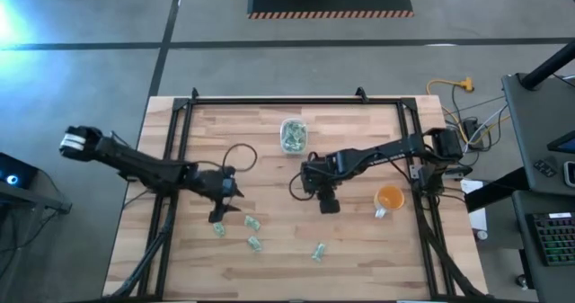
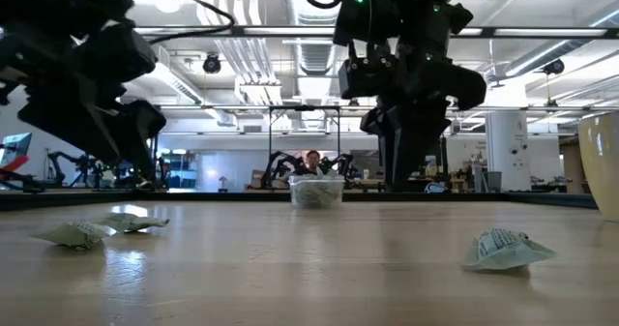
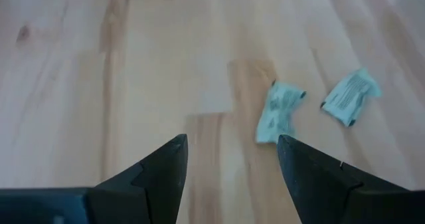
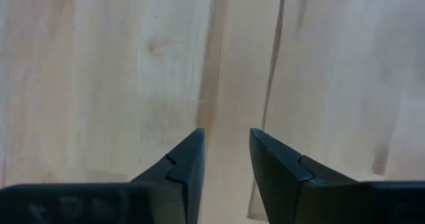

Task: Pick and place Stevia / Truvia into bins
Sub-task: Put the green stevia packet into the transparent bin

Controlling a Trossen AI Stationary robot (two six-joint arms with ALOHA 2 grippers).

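Four loose packets (image 1: pixel 253 243), one tub (image 1: pixel 293 135)

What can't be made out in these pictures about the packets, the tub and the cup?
- Print on the small green-and-white sweetener packets: too small in the high view, blurred in the left wrist view.
- Number of packets inside the small clear plastic tub: too small, lying in a heap.
- Orange round cup: cut off by the low view's edge.
- Packets, tub and cup: none appear in the right wrist view.
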